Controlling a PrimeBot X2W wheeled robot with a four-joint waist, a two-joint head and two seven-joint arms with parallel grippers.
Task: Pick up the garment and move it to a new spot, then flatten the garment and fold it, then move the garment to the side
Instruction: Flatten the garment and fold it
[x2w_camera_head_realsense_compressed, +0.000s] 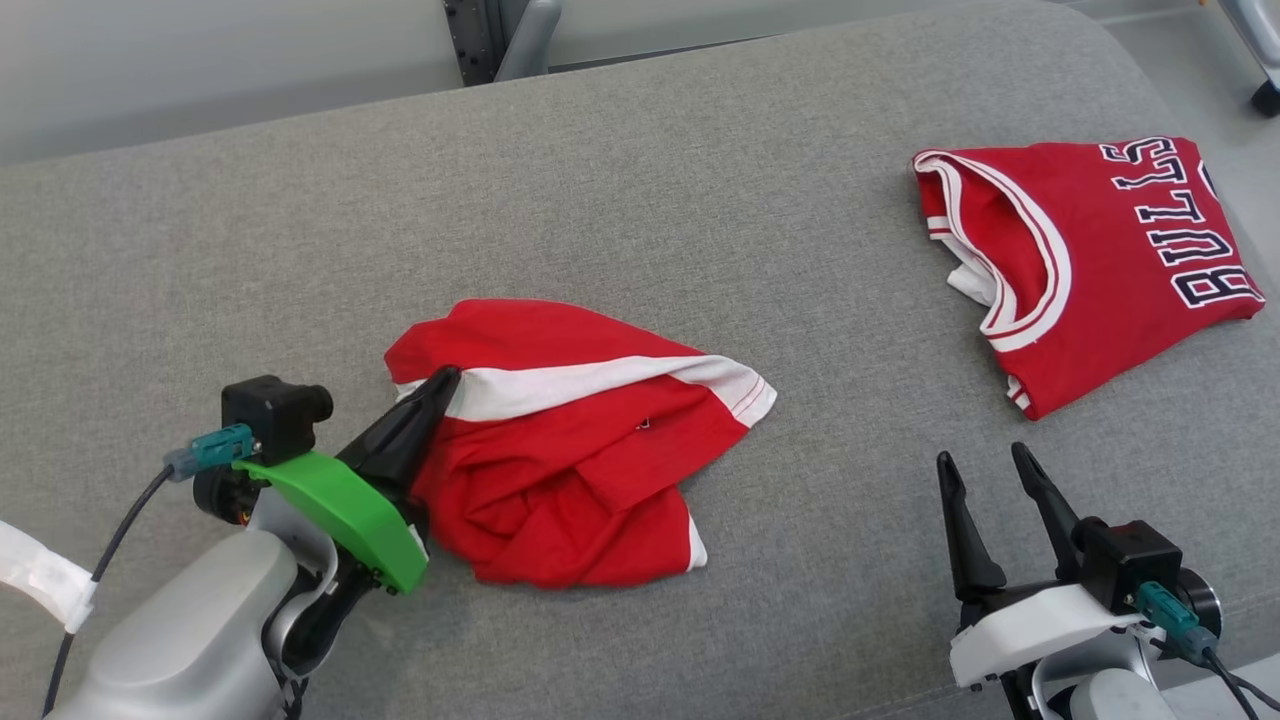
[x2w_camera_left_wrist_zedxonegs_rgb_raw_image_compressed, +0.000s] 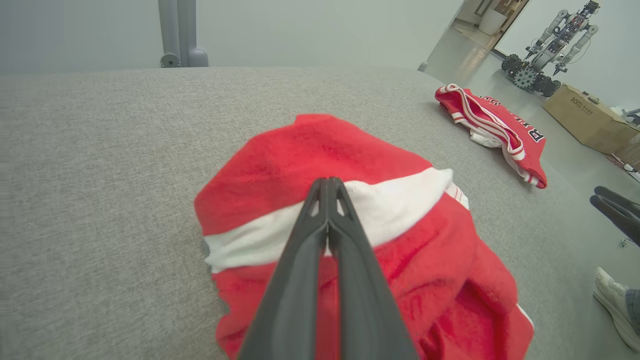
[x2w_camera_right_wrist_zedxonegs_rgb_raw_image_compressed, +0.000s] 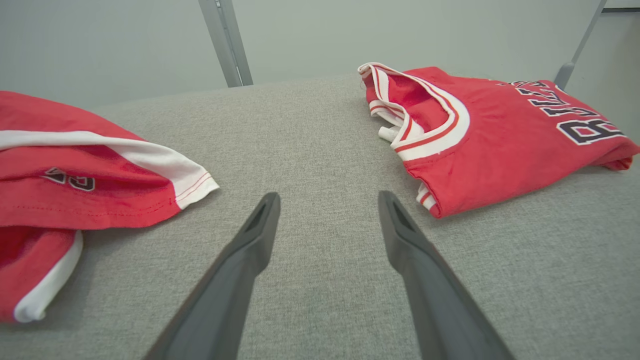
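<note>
Left gripper (x2w_camera_head_realsense_compressed: 440, 385) is sitting closed tight, fingers pressed together, tips hovering over the white band on the left edge of the crumpled garment (x2w_camera_head_realsense_compressed: 580, 450). In the left wrist view the two fingers are running up the middle as one dark wedge, ending right over that white stripe.

The garment is lying bunched in a red heap on the gray fabric surface (x2w_camera_head_realsense_compressed: 640, 200), left of centre and near the robot. The white band is crossing its upper part and a bit of white trim is showing at the lower right corner. It is resting on the surface, not lifted.

Right gripper (x2w_camera_head_realsense_compressed: 982, 456) is hanging wide open at the lower right, holding nothing, with both fingers apart over bare gray fabric. It is sitting between the crumpled garment and the folded jersey (x2w_camera_head_realsense_compressed: 1100, 260), touching neither.

The folded jersey is lying flat at the far right, well apart from the heap, with its collar towards the middle and "BULLS" lettering facing up.

In the left wrist view's background, a cardboard box (x2w_camera_left_wrist_zedxonegs_rgb_raw_image_compressed: 585, 117) and another robot (x2w_camera_left_wrist_zedxonegs_rgb_raw_image_compressed: 550, 45) are standing on the floor beyond the surface. A person's white shoe (x2w_camera_left_wrist_zedxonegs_rgb_raw_image_compressed: 612, 295) is showing at the right edge.
</note>
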